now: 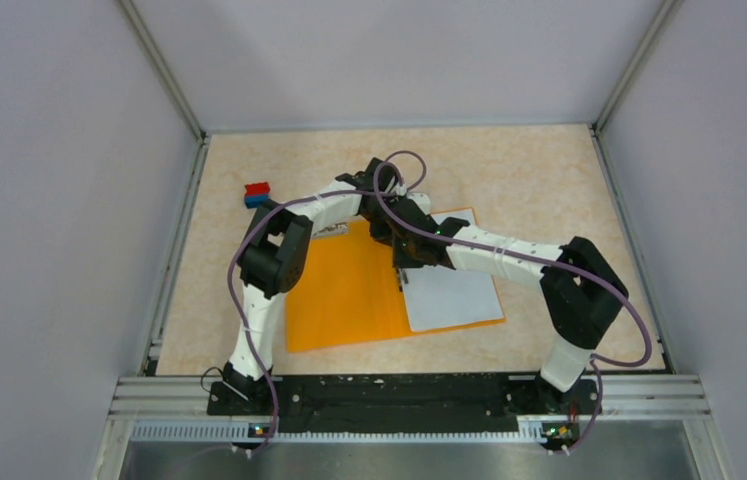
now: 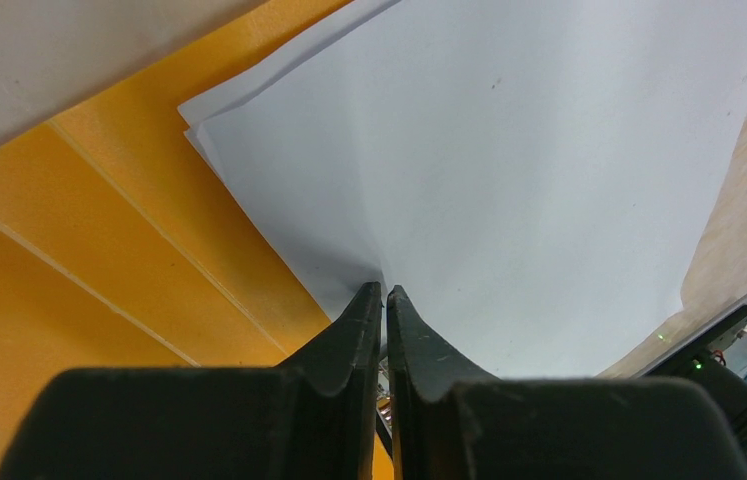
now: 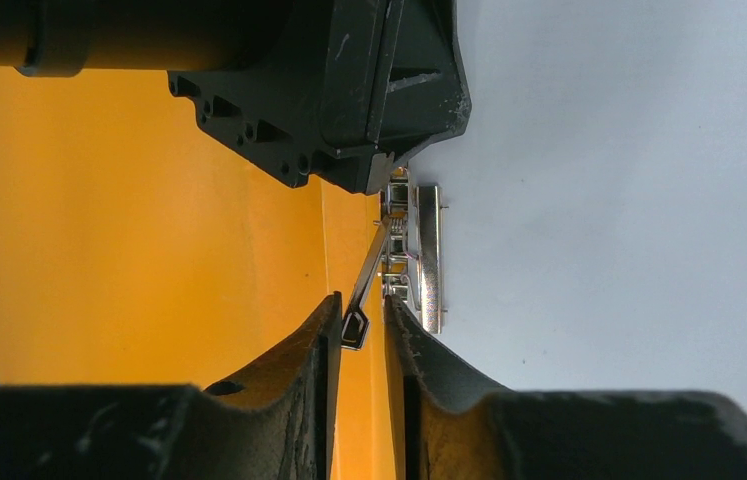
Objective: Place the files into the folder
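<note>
The orange folder (image 1: 344,290) lies open on the table, with the white files (image 1: 454,298) on its right half. My left gripper (image 1: 396,222) reaches over the folder's far middle. In the left wrist view it (image 2: 384,292) is shut on the edge of the white sheets (image 2: 509,180), which lie over the orange folder (image 2: 99,250). My right gripper (image 1: 407,268) is at the spine. In the right wrist view its jaws (image 3: 360,312) stand close around the raised metal clip lever (image 3: 364,290) beside the clip (image 3: 429,255), between the orange cover (image 3: 149,220) and the paper (image 3: 629,200).
A small red-and-blue block (image 1: 257,193) sits at the far left of the table. The left arm's black wrist (image 3: 349,90) hangs just beyond my right fingers. White walls enclose the table (image 1: 529,170) on three sides.
</note>
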